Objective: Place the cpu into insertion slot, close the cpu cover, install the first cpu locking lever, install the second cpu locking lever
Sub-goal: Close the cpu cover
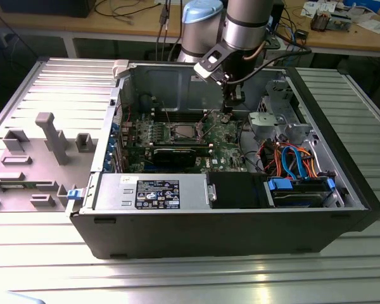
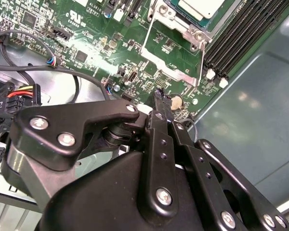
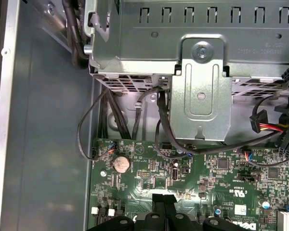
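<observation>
inside the pc case (image 1: 228, 234) your gripper (image 2: 159, 94), fingers pressed together and empty, hovers beside the open cpu cover (image 2: 169, 67), likely to push it.

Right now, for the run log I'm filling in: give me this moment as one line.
cpu in insertion slot | cpu cover open | gripper over board near cover edge | fingers shut, empty

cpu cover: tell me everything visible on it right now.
In the second wrist view the cpu cover is a thin, shiny silvery metal frame around a large square window, with green board showing through. It stands open, tilted away from the cpu and hinged at that end. The shut hand hovers near its free edge, not touching it.
</observation>
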`<state>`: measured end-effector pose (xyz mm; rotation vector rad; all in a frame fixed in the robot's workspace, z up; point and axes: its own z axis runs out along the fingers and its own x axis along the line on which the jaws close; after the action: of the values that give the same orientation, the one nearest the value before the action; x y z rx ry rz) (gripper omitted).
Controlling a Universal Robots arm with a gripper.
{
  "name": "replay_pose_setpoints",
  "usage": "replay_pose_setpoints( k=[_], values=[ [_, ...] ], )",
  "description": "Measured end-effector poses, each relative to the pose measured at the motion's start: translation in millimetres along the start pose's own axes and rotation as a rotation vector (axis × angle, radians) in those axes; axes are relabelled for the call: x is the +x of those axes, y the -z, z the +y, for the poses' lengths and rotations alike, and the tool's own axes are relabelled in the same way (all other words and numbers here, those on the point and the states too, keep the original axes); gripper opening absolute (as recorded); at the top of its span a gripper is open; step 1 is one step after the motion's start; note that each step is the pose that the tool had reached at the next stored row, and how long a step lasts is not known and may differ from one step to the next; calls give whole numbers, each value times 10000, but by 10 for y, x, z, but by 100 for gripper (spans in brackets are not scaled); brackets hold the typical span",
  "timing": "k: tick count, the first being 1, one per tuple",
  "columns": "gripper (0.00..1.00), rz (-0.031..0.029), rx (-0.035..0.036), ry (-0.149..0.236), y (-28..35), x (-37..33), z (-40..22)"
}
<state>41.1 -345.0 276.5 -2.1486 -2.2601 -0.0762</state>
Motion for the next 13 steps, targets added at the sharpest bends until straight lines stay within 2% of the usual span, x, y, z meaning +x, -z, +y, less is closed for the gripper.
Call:
replay_pose_setpoints(
  k=[8, 13],
  values=[
    [11, -1, 0, 1, 0, 0, 2],
    [11, -2, 0, 1, -5, -2, 24]
  ],
)
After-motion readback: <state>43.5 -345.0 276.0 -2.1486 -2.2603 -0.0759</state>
